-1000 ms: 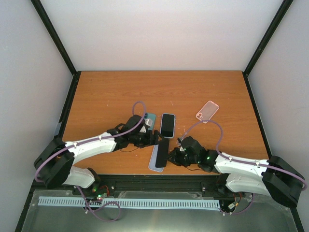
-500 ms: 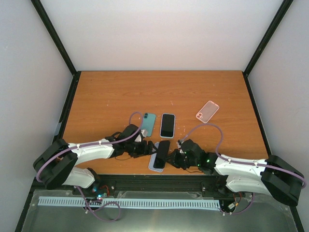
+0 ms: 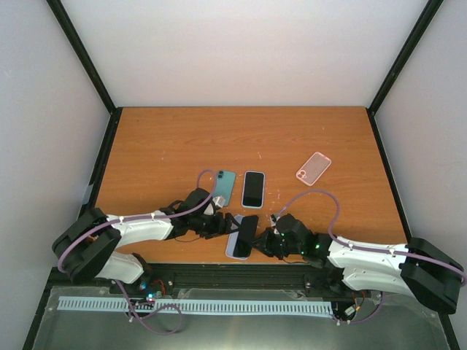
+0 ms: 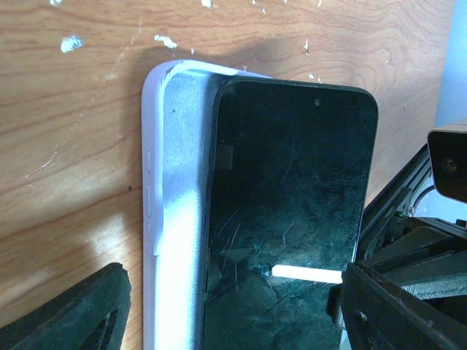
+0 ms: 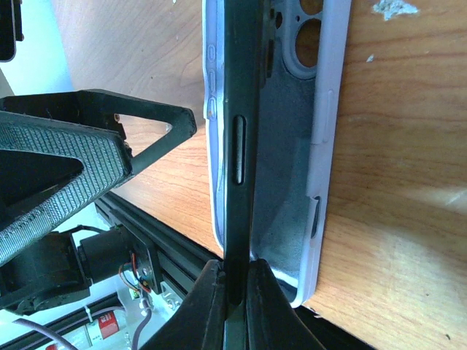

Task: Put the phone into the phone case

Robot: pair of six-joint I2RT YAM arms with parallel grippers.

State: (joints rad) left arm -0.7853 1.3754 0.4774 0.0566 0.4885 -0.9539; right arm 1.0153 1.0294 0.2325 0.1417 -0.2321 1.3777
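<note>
Right wrist view: the phone is seen edge-on, clamped at its near end between the fingers of the right gripper. It is tilted up on one long side above the lavender phone case, which lies open side up on the table with its camera cut-outs at the far end. The phone is not seated in the case; the grey inside of the case is left exposed beside it.

From the left wrist, the dark screen is seen covering the right part of the case, while the left wall and a strip of the case's interior are uncovered. The left gripper is spread wide, one finger on each side of the case and phone. Whether either finger touches them cannot be told.

From above, the pair is found near the table's front edge, between the two grippers. Farther back, a teal phone and a second dark phone are laid side by side, and a pink case is set well apart to the right.
</note>
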